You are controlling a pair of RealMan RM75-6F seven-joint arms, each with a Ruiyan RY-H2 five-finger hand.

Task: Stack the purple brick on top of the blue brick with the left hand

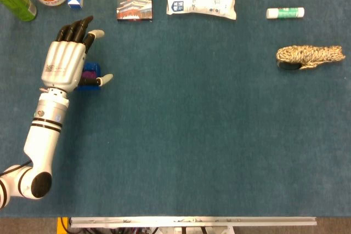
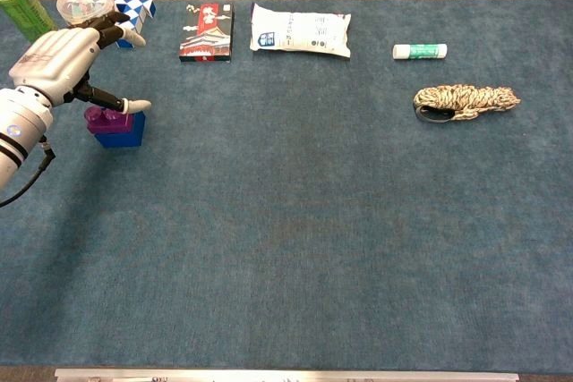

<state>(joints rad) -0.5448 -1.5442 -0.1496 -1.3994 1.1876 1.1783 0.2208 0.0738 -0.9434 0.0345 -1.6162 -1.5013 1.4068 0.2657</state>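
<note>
Lifting clear is the step that looks to be in hand, and doing it well means taking the left hand [image 2: 63,55] straight up and away from the stack without letting any finger drag across the top piece, since a sideways brush could knock it off its seat. The purple brick [image 2: 106,120] sits on the blue brick [image 2: 124,134] directly beneath the hand's palm side; in the chest view the purple one covers the near left part of the blue one, whose right edge shows past it, so the pair seems seated but offset rather than flush. Whether the studs are fully pressed home cannot be told from either view. The hand is spread wide and holds nothing: its fingers [image 1: 77,30] reach forward and away from the bricks, while the thumb [image 2: 136,105] sticks out to the side just above the stack, with no plain contact visible. From the head view most of the stack is hidden under the hand, only a sliver of purple and blue showing just beside its right edge. A slow vertical retreat, thumb kept raised, would be the safest exit. The right hand appears in neither view.
</note>
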